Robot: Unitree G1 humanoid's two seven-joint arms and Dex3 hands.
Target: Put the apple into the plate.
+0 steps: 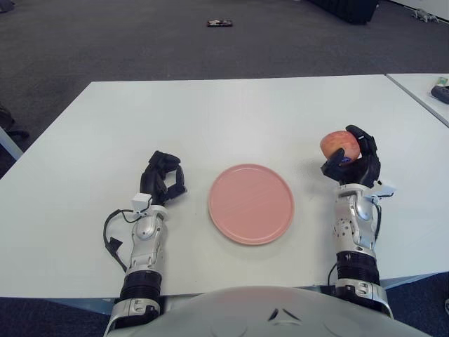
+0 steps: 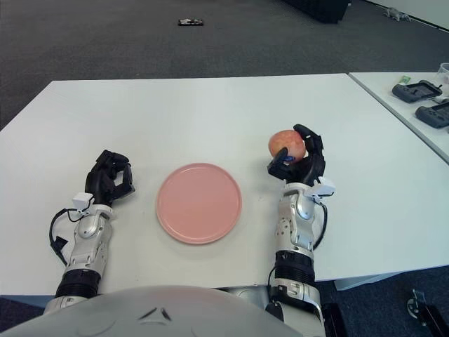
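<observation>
before you, the white table (image 1: 231,112) bears the pink plate (image 1: 251,203) at centre; your right hand (image 1: 353,163), right of the plate, grips the apple (image 1: 339,144) aloft; your left hand (image 1: 163,180) sits curled, empty, left of it

**Even overhead light, soft shadows, clear pictures**

The scene is bright and evenly lit, as from diffuse ceiling light. The white table (image 1: 231,119) shows no hard glare, only a slight cool grey cast towards its near edge. Shadows are faint and short: a thin soft rim lies under the pink plate (image 1: 250,203) at its near side, and pale smudges sit beside the left hand (image 1: 163,179) and the right hand (image 1: 353,163). The apple (image 1: 339,144) carries a small dull highlight on top. The dark carpet (image 1: 140,42) beyond stays readable. Focus holds throughout, without motion blur. Straight table edges bow slightly near the borders.
</observation>
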